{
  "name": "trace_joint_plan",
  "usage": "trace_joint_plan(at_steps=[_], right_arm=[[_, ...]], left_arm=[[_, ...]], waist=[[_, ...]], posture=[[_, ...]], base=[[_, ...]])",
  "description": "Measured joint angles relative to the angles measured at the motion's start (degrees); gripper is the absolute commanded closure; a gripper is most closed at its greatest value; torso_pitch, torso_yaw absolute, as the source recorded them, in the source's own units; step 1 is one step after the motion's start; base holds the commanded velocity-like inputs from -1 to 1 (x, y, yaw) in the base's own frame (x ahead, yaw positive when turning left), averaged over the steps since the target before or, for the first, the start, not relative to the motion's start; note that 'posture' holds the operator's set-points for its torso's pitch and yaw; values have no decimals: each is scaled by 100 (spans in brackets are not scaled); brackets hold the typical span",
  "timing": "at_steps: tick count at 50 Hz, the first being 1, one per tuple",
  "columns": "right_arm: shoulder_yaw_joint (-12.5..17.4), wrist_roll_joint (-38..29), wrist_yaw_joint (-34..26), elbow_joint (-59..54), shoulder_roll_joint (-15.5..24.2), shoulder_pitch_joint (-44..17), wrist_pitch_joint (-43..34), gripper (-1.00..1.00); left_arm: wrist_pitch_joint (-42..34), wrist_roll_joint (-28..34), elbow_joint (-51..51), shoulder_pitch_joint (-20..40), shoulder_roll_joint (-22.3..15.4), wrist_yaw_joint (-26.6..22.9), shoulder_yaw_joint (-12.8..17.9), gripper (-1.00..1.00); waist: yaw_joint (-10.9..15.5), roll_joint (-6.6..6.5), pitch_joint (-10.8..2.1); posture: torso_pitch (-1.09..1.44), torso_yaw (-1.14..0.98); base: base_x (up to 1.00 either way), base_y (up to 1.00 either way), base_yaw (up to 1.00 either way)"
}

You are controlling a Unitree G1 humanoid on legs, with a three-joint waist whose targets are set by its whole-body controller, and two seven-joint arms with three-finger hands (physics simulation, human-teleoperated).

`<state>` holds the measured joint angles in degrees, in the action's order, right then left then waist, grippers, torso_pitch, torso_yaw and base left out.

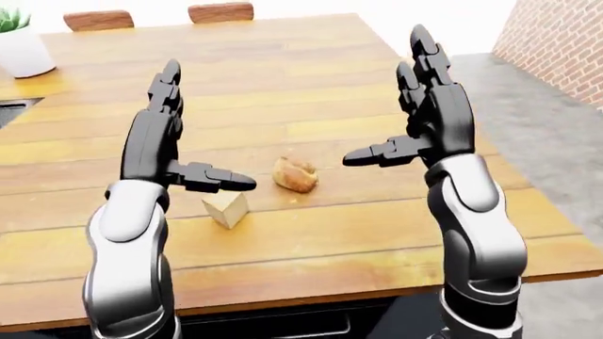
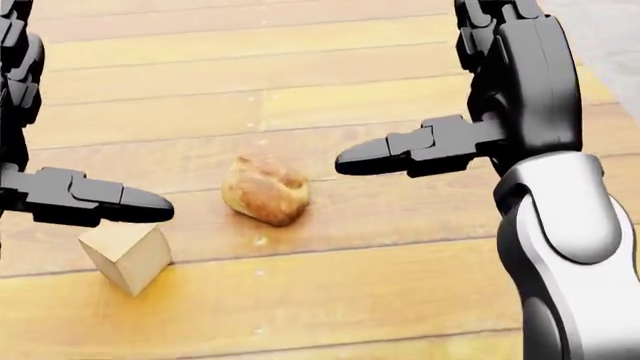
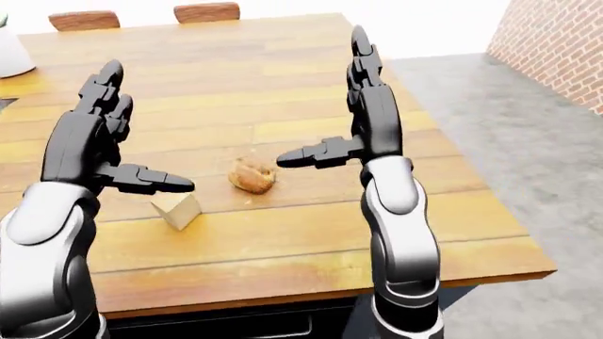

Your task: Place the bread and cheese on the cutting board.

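Desk (image 1: pixel 311 233): wooden planks, filling most of each view. Left robot hand (image 1: pixel 162 134) and right robot hand (image 1: pixel 429 116) were both raised above it, palms facing inward, fingers up and spread, thumbs pointing toward each other; neither held anything. One bread roll (image 2: pixel 264 190) lay between them on the desk; one cheese wedge (image 2: pixel 126 253) sat just left of it, under the left thumb. Eye views alone showed two chair backs (image 1: pixel 155 15) and a white pot (image 1: pixel 22 49).
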<state>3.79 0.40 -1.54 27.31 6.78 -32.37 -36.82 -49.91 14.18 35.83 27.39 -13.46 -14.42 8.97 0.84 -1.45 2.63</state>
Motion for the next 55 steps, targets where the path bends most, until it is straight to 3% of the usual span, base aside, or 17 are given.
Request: trace_joint_plan(at_steps=[1,2,3,6,8,10,11,15,19,27,36,46,55], right_arm=[[17,-12,4,47,11,-14,29,-100],[37,-22,6,68,41,-27,61,-100],[59,-49,22,86,-6,5,62,-100],[-22,-71,28,27,-49,159,12,-100],[1,-38,-14,-83,3,145,-18,-100],[60,-30,-31,-92,44,112,-45,-100],[84,-35,-27,-60,26,110,-37,-100],[-39,-25,-36,-66,-54,116,34,-100],[-72,12,-67,-33,-60,112,75,-100],[-57,-123,-121,-13,-22,172,45,-100],[-59,-264,-168,-125,-83,280,185,-100],[-120,-346,-209,-105,-126,261,191,-100],[-102,-373,-227,-67,-119,248,163,-100]], left_arm=[[33,-8,34,34,-7,-3,-3,-100],[69,-12,62,31,28,-1,-15,-100],[80,-24,43,-22,69,-7,-61,-100],[-31,-118,-119,-129,47,-92,-132,-100],[-58,-102,-165,-100,55,-75,-92,-100],[-47,-80,-123,-97,36,-47,-47,-100],[-32,-68,-101,-100,17,-34,-21,-100],[-7,-26,-113,-161,11,8,39,-100],[10,-28,-68,-209,13,8,47,-100],[-7,21,-33,-310,-93,-92,-12,-100],[-632,588,467,-535,-285,-795,29,-100],[-791,1178,296,-948,-176,-1358,28,-100],[-567,1402,151,-1306,-49,-1523,161,-100]], waist=[[-26,154,1],[-73,224,11],[-139,218,76],[-245,248,-19],[-255,185,-17],[-265,11,-11],[-254,-16,-6],[-143,141,-40],[-68,203,-68],[-49,158,-68],[-54,78,-90],[-79,120,-110],[-75,147,-129]], posture=[[0,0],[0,0],[0,0],[0,0],[0,0],[0,0],[0,0],[0,0],[0,0],[0,0],[0,0],[0,0],[0,0]], base=[[0,0,0],[0,0,0],[0,0,0],[0,0,0],[0,0,0],[0,0,0],[0,0,0],[0,0,0],[0,0,0],[0,0,0],[0,0,0],[0,0,0],[0,0,0]])
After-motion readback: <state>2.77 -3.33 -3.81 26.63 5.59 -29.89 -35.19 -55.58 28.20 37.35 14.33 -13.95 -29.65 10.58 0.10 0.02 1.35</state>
